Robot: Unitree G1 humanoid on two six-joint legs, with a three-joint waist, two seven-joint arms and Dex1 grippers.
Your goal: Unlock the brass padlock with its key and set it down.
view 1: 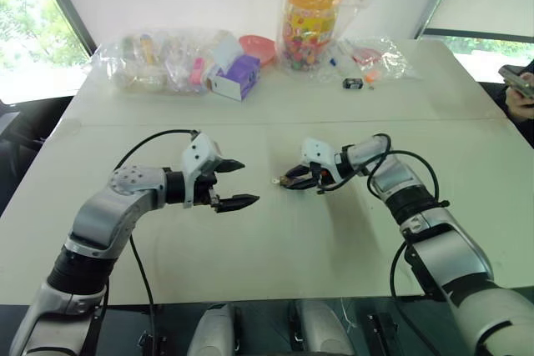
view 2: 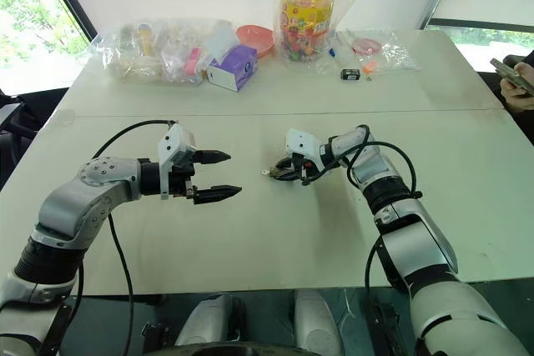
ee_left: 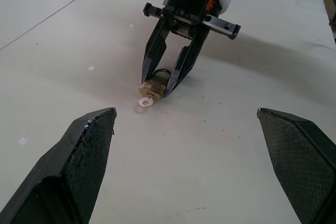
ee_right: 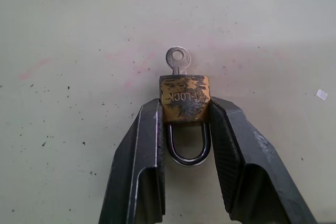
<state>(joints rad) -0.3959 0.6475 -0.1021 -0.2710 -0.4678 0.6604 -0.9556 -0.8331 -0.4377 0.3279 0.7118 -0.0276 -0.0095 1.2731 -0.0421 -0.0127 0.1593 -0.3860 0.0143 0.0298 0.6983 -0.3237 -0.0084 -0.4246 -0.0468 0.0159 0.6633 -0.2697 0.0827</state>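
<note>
- My right gripper (ee_right: pixel 184 116) is clenched on the brass padlock (ee_right: pixel 184 98), one finger on each side of its body, shackle pointing back toward my wrist.
- Key (ee_right: pixel 178 59) sits in the padlock's bottom, its ring head sticking out past my fingertips.
- Padlock is low over the bench (view 1: pixel 275 248), mid-bench between my two grippers.
- My left gripper (view 1: pixel 236 183) hangs spread wide, grasping nothing, well apart from the padlock.
- Padlock face reads "LOCK", upside down; leading letters too worn.
</note>
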